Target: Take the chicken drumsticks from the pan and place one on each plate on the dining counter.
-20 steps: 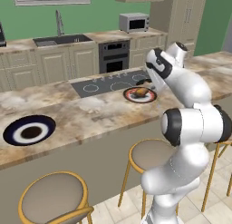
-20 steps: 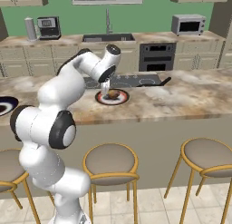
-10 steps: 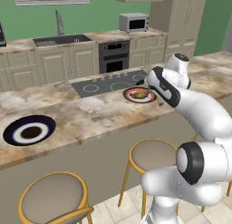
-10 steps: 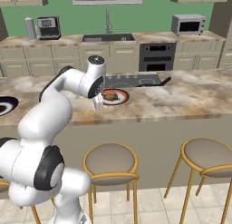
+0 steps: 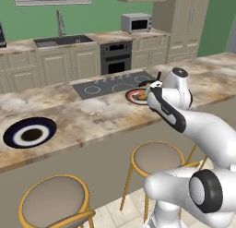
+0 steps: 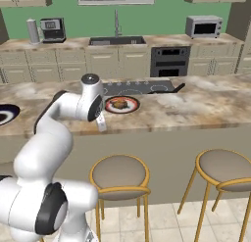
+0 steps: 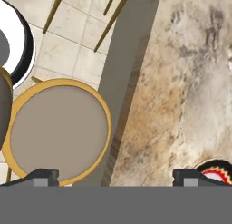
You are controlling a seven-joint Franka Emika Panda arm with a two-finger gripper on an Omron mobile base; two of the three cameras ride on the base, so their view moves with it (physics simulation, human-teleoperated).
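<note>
**Two plates on the desk, one loaded, tool empty and wide open**

Two plates sit on the dining desk (image 5: 106, 118). Reddish-pink plate (image 6: 122, 105) carries one golden-brown drumstick (image 6: 119, 104), lying on the dark centre. Navy plate (image 5: 30, 132) is well apart toward the robot's left end of the desk, dark centre bare.

Tool (image 7: 115, 177): jaws spread as wide as they go, nothing between the fingertips (image 7: 41, 177). Hand view looks straight down over the desk's front edge: one fingertip sits over a stool seat (image 7: 59, 130), the other over the marble just beside the reddish-pink plate's rim. In the right base view the tool (image 6: 101, 122) hangs at the near edge of the desk, beside that plate on the robot's left, not touching it.

Pan (image 6: 165, 88): black, on the grey cooktop (image 5: 113, 84) behind the reddish-pink plate, handle pointing toward the robot's right. Cannot tell from these views whether a second drumstick is in it; contents are too small and partly hidden by the arm in the left base view.

Round stools with yellow frames stand on the tiled floor (image 6: 166, 221) in front of the desk.
</note>
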